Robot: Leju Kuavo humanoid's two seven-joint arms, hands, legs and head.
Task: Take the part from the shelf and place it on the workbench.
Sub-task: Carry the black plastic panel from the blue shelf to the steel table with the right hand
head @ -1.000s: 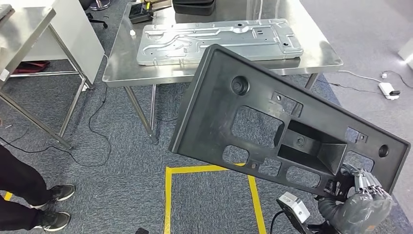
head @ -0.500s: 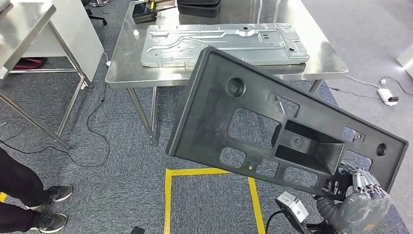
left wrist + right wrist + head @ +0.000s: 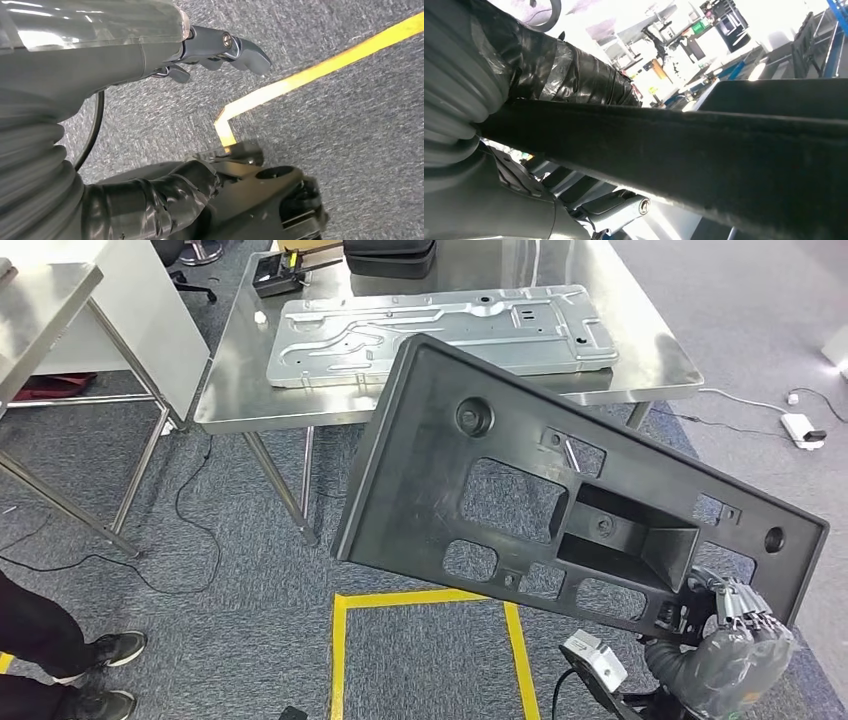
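Observation:
A large black plastic part (image 3: 520, 490) with several cut-outs hangs tilted in front of me, its lower right corner gripped by my right hand (image 3: 735, 640). In the right wrist view the part's edge (image 3: 724, 150) lies clamped between the taped thumb (image 3: 564, 65) and the fingers (image 3: 619, 210). Beyond the part stands the steel workbench (image 3: 650, 350), which carries a flat silver metal plate (image 3: 440, 330). My left hand (image 3: 90, 60) hangs over the carpet with thumb and fingers apart and nothing in it.
A yellow tape square (image 3: 430, 598) marks the carpet below the part. A second steel table (image 3: 50, 300) stands at the left, with a person's legs and shoes (image 3: 90, 655) nearby. A black case (image 3: 390, 255) and a small device (image 3: 275, 275) sit at the workbench's far edge. Cables and a power strip (image 3: 800, 425) lie at the right.
The whole picture has shifted a little as the camera moved; the workbench now sits slightly further left. The part stays in my right hand, tilted the same way.

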